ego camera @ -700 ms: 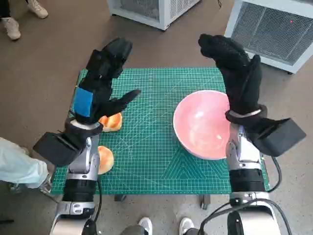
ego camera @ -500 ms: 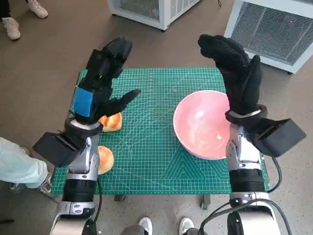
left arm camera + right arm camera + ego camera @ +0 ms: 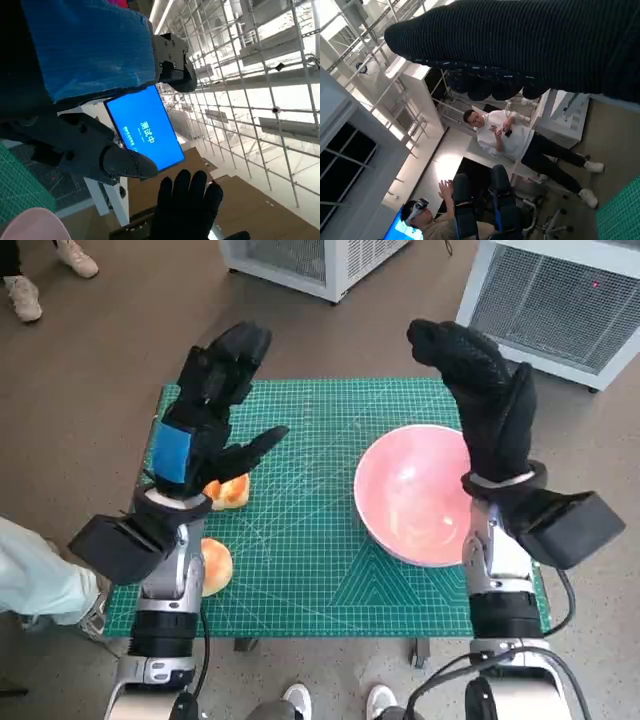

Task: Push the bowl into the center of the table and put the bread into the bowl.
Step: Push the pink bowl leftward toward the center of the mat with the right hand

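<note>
The pink bowl (image 3: 412,495) sits on the right half of the green cutting mat (image 3: 310,500); its rim (image 3: 30,224) shows in the left wrist view. One piece of bread (image 3: 232,490) lies at the mat's left side, partly hidden by my left hand. A second bread piece (image 3: 214,565) lies near the left front corner. My left hand (image 3: 205,410) is raised above the mat's left side, fingers spread, holding nothing. My right hand (image 3: 485,400) is raised over the bowl's far right rim, fingers extended, empty; the glove (image 3: 187,207) also appears in the left wrist view.
White wire-fronted cabinets (image 3: 545,295) stand beyond the table on the floor. A person's shoes (image 3: 25,290) show at the far left and feet (image 3: 330,702) at the near edge. In the right wrist view a standing person (image 3: 520,140) and a seated person (image 3: 432,220) appear.
Both hands stay raised and open; the right forearm has stayed in place. Bowl and bread have not moved.
</note>
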Controlling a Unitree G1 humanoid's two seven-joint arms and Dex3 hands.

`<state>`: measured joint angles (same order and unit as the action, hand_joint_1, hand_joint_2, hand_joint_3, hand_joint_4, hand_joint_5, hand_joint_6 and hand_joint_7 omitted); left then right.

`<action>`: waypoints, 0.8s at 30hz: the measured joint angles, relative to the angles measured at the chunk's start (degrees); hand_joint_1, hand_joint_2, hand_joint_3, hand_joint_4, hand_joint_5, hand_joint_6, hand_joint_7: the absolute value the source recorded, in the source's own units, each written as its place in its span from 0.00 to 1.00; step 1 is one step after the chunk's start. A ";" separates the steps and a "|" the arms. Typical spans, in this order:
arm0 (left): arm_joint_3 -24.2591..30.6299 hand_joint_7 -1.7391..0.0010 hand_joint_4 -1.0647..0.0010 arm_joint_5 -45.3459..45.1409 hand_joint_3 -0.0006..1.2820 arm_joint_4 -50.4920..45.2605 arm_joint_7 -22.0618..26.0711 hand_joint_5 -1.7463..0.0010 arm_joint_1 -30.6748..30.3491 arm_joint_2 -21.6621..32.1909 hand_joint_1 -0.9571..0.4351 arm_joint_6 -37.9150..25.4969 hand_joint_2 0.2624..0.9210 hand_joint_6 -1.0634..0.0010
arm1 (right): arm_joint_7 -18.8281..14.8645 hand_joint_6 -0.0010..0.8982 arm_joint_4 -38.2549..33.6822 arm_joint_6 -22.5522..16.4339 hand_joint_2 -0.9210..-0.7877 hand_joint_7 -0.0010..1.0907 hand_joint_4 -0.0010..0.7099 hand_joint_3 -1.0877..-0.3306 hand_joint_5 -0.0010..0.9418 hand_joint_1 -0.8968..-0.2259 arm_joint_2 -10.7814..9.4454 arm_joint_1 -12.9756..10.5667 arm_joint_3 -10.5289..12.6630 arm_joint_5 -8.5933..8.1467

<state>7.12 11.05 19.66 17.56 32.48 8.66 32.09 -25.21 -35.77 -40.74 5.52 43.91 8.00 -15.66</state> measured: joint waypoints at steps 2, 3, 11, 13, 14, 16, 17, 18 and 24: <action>-0.04 0.68 0.69 -0.01 0.14 -0.15 -0.01 1.00 -0.16 -0.01 0.53 0.00 1.00 0.90 | 0.00 0.08 0.02 -0.02 0.00 0.44 0.30 0.48 0.00 0.28 -0.02 -0.13 -0.02 0.00; -0.06 0.68 0.69 -0.01 0.14 -0.19 -0.01 1.00 -0.22 -0.01 0.53 0.00 1.00 0.90 | 0.00 0.08 0.03 -0.04 0.00 0.44 0.30 0.48 0.00 0.28 -0.01 -0.17 -0.02 0.02; -0.05 0.68 0.69 -0.05 0.14 -0.19 -0.01 1.00 -0.29 0.00 0.53 0.00 1.00 0.90 | -0.02 0.08 -0.14 -0.30 0.00 0.44 0.31 0.48 0.00 0.28 0.07 -0.19 0.06 0.04; -0.05 0.68 0.69 -0.05 0.14 -0.18 -0.01 1.00 -0.29 0.00 0.53 0.01 1.00 0.90 | -0.12 0.08 -0.31 -0.35 0.00 0.44 0.31 0.48 0.00 0.29 0.19 -0.19 0.21 0.00; -0.05 0.68 0.69 -0.05 0.14 -0.18 -0.01 1.00 -0.30 -0.01 0.53 0.02 1.00 0.90 | -0.19 0.08 -0.43 -0.35 0.00 0.44 0.31 0.48 0.00 0.29 0.27 -0.19 0.34 -0.04; -0.04 0.68 0.69 -0.05 0.14 -0.16 -0.01 1.00 -0.30 -0.01 0.53 0.11 1.00 0.90 | -0.35 0.09 -0.68 -0.39 0.00 0.44 0.31 0.49 0.01 0.30 0.53 -0.19 0.66 -0.18; -0.04 0.68 0.69 -0.05 0.14 -0.14 -0.01 1.00 -0.31 -0.01 0.53 0.18 1.00 0.90 | -0.56 0.09 -1.00 -0.51 0.00 0.44 0.31 0.50 0.01 0.30 0.80 -0.18 0.92 -0.34; -0.04 0.68 0.69 -0.05 0.14 -0.12 -0.01 1.00 -0.33 -0.01 0.53 0.23 1.00 0.90 | -0.72 0.11 -1.29 -0.63 0.00 0.42 0.32 0.50 0.01 0.31 1.01 -0.17 1.13 -0.49; -0.07 0.68 0.69 -0.12 0.14 0.06 -0.01 1.00 -0.63 -0.09 0.53 0.80 1.00 0.90 | -1.79 0.14 -5.91 -3.18 0.00 0.37 0.33 0.52 0.00 0.30 3.55 -0.12 3.95 -1.70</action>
<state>7.05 10.93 19.71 17.55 31.85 8.57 32.90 -27.00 -41.68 -43.92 9.07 43.79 11.95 -17.36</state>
